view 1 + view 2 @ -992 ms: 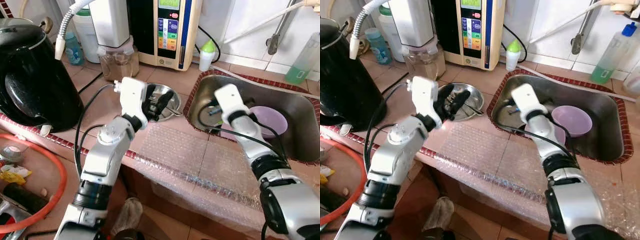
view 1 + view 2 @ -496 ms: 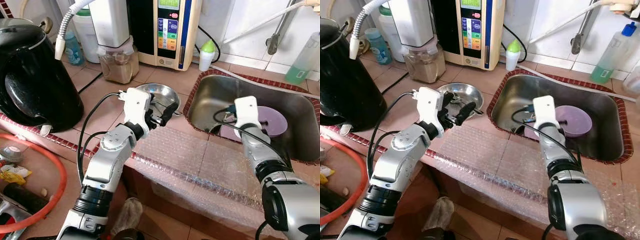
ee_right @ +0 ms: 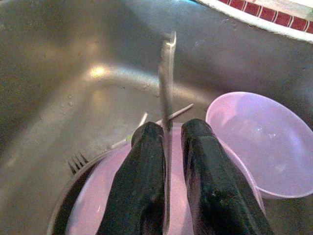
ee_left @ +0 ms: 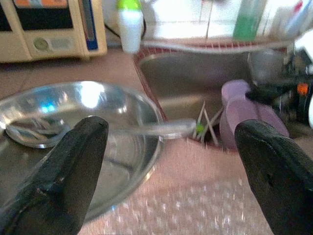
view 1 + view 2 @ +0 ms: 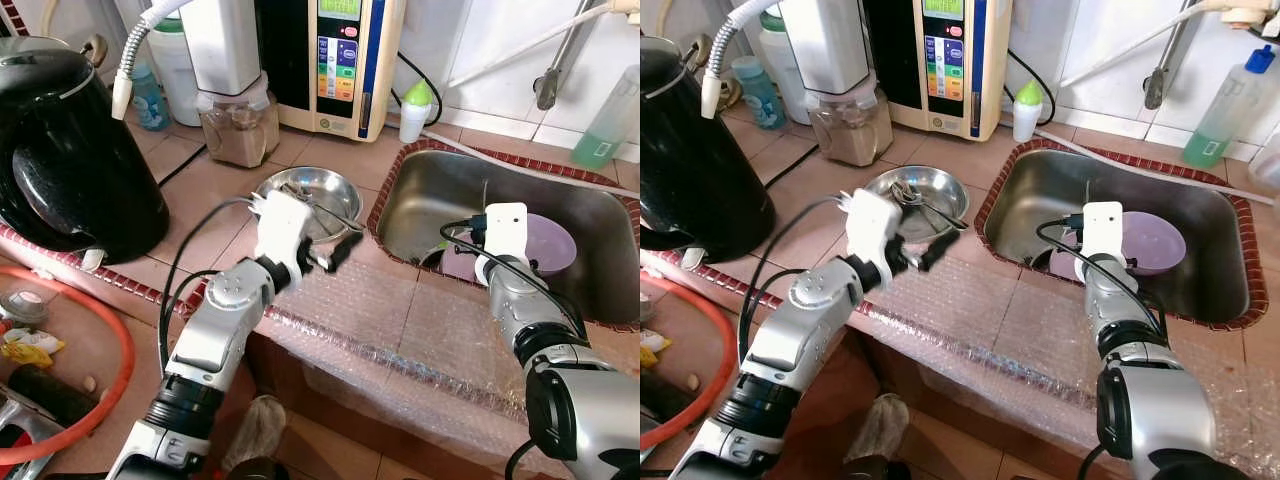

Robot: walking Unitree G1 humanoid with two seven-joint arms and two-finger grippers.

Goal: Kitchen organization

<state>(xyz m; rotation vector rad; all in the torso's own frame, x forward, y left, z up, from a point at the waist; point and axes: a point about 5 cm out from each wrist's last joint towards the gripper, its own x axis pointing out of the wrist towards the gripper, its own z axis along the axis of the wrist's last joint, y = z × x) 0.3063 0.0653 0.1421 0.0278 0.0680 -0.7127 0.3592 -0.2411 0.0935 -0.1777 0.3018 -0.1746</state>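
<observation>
Your right gripper (image 3: 166, 171) is hanging inside the steel sink (image 5: 420, 190), its two black fingers (image 3: 139, 186) pinched together on a thin metal utensil (image 3: 167, 73) that is standing upright between them (which kind of utensil, you cannot tell). It is sitting just above the purple bowls (image 5: 555, 240) side by side at the sink's bottom, where a fork (image 3: 76, 161) is lying beside them. Your left gripper (image 4: 171, 147) is hovering over the tiled counter (image 5: 220, 200) beside the sink, fingers spread wide and holding nothing. Just beyond it the shallow steel dish (image 5: 910, 188) is resting on the counter with a spoon (image 4: 29, 129) lying in it. Bubble wrap (image 5: 400, 320) is covering the counter's front edge.
</observation>
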